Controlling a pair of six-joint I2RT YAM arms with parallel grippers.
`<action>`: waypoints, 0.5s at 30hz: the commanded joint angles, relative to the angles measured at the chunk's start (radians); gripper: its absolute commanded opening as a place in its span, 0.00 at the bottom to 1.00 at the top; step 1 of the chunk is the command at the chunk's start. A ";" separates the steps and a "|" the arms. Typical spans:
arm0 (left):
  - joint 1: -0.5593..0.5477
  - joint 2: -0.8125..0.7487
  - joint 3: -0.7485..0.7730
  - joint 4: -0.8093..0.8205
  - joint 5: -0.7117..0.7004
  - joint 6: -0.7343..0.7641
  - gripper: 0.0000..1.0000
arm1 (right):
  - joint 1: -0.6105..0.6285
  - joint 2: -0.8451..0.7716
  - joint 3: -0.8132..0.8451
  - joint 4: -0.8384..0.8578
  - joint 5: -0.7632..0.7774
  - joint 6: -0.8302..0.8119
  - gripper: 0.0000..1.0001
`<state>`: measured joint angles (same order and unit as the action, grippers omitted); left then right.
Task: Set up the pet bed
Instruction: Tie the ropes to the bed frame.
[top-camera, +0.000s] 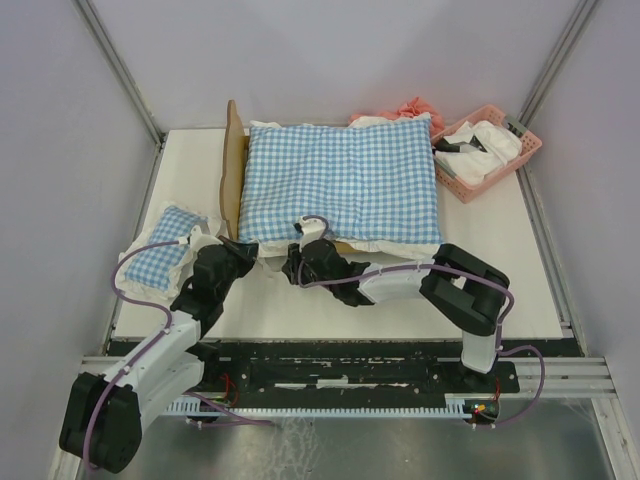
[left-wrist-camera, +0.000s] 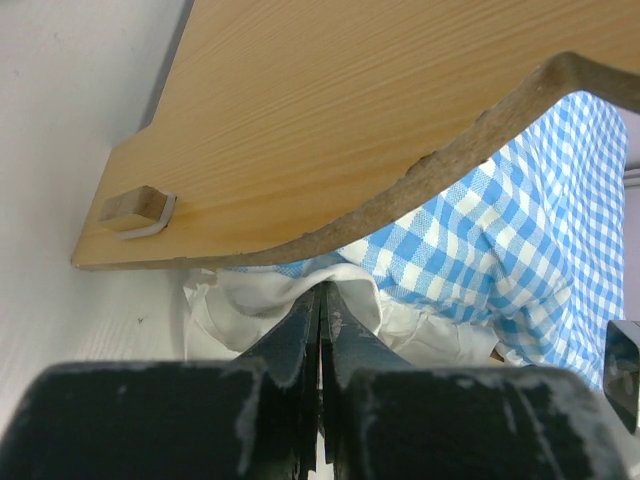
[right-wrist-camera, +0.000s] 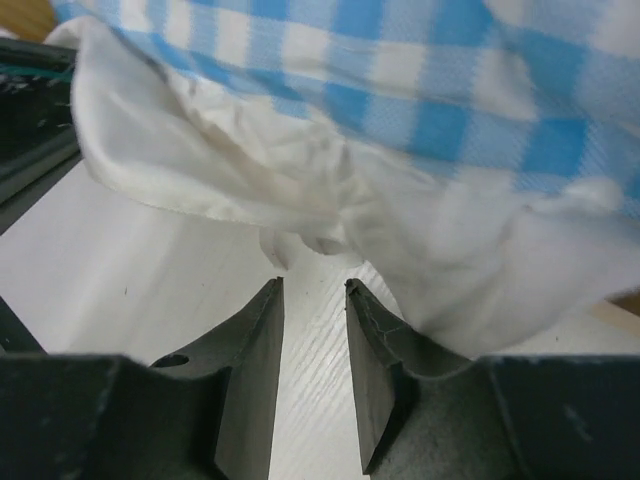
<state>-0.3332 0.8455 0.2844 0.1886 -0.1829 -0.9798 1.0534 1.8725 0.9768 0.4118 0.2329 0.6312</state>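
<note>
The pet bed's light-wood headboard (top-camera: 232, 170) stands on edge at the left, and its underside (left-wrist-camera: 330, 110) fills the left wrist view. The blue-and-white checked cushion (top-camera: 340, 180) covers the rest of the bed. My left gripper (top-camera: 246, 258) is at the cushion's near-left corner. It is shut (left-wrist-camera: 322, 290), its tips pushed into the white frill (left-wrist-camera: 250, 305), with a thin fold of it pinched between the fingers. My right gripper (top-camera: 300, 262) is at the cushion's near edge. It is open (right-wrist-camera: 313, 290) with nothing between its fingers, and the frill (right-wrist-camera: 230, 170) hangs just beyond the tips.
A small checked pillow (top-camera: 160, 255) lies at the left, beside the left arm. A pink basket (top-camera: 490, 150) with white items sits at the back right, and pink cloth (top-camera: 415, 108) lies behind the cushion. Bare white table (top-camera: 330, 310) lies between the bed and the arm bases.
</note>
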 joint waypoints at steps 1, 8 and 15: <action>0.002 -0.015 0.005 0.026 -0.031 -0.020 0.03 | 0.016 0.007 0.085 0.102 -0.046 -0.178 0.40; 0.002 -0.019 0.007 0.012 -0.027 -0.032 0.03 | -0.023 -0.031 0.138 -0.134 -0.436 -0.913 0.42; 0.003 -0.027 0.011 0.005 -0.033 -0.037 0.03 | -0.061 0.035 0.292 -0.422 -0.606 -1.265 0.41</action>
<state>-0.3332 0.8371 0.2844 0.1806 -0.1844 -0.9836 1.0111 1.8824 1.1576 0.1341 -0.2363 -0.3618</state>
